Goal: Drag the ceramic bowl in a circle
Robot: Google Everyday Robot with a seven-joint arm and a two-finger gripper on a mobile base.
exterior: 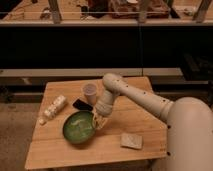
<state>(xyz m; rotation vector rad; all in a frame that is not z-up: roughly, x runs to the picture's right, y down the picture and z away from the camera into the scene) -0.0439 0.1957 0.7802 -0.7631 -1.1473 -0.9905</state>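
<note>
The green ceramic bowl [78,127] with pale streaks inside sits on the wooden table [125,150], left of centre near the front. My gripper [98,121] hangs from the white arm [135,97] and is down at the bowl's right rim, touching it. A small pinkish cup [90,92] stands behind the bowl, just left of the arm.
A dark flat object [82,105] lies between cup and bowl. A pale long packet [52,109] lies at the table's left edge. A tan square sponge [131,141] lies at the front right. A dark counter runs behind the table.
</note>
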